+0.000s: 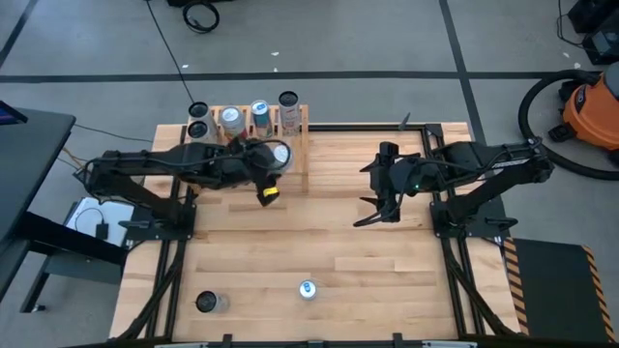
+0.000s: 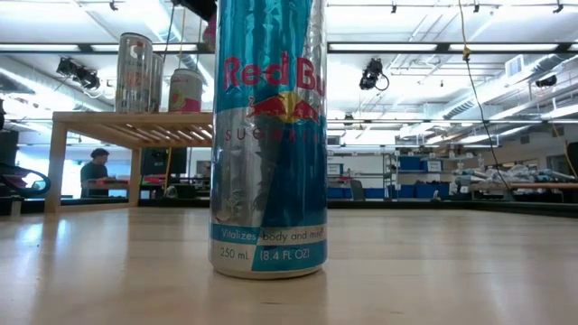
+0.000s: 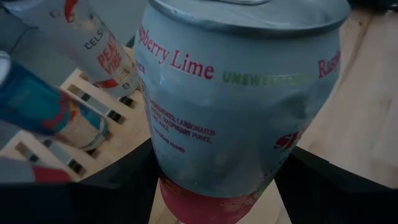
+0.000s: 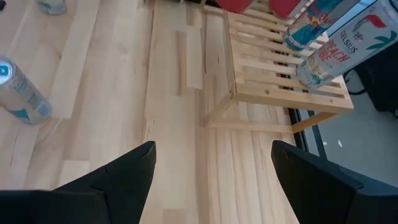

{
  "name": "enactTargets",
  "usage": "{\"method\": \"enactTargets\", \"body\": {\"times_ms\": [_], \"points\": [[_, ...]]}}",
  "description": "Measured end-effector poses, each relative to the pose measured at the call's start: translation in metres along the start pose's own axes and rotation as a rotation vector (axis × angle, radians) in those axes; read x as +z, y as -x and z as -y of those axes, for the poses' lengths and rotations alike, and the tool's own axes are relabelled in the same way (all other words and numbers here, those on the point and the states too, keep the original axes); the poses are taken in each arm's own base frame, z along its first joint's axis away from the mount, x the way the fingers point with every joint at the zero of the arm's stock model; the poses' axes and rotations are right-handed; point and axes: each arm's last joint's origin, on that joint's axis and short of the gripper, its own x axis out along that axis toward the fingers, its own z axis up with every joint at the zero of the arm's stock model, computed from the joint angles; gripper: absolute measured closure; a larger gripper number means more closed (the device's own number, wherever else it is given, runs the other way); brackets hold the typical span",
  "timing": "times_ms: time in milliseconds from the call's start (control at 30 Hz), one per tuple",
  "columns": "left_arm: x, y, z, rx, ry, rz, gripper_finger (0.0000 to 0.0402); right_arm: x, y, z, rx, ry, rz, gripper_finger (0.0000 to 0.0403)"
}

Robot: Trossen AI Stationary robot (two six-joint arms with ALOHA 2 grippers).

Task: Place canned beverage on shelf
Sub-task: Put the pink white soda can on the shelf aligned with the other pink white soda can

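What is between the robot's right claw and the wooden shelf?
Only bare tabletop lies between the open right gripper and the shelf, as the right wrist view shows.

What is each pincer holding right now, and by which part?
The left pincer grips a Raspberry Lime can by its lower body, over the shelf. The right pincer is open, holding nothing.

Cans [image 1: 259, 117] crowd the shelf [image 1: 302, 145]; its near edge seems free.

An orange shop vacuum [image 1: 592, 106] stands, seemingly, beside the table.
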Motion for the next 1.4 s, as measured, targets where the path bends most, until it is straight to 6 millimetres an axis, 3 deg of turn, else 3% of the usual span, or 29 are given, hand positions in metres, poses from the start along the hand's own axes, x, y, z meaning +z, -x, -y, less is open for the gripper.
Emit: {"method": "enactTargets", "body": {"times_ms": [100, 400, 800, 1167, 1400], "points": [[-0.002, 0.0, 0.003, 0.003, 0.031, 0.015, 0.0128, 0.001, 0.0, 0.0, 0.0, 0.005, 0.013, 0.0074], [-0.04, -0.009, 0.001, -0.015, 0.093, -0.041, 0.0127, 0.002, 0.0, 0.0, -0.001, 0.018, 0.017, 0.0074], [-0.051, -0.014, -0.042, -0.055, 0.08, 0.12, 0.0127, 0.005, 0.0, 0.0, -0.002, 0.007, 0.05, 0.0074], [-0.079, -0.054, -0.05, -0.019, 0.115, 0.222, 0.0127, 0.007, 0.0, 0.0, -0.007, -0.005, 0.072, 0.0074], [-0.084, -0.061, -0.057, 0.107, 0.127, 0.232, 0.0127, 0.007, 0.0, 0.0, -0.008, -0.005, 0.072, 0.0074]]}}
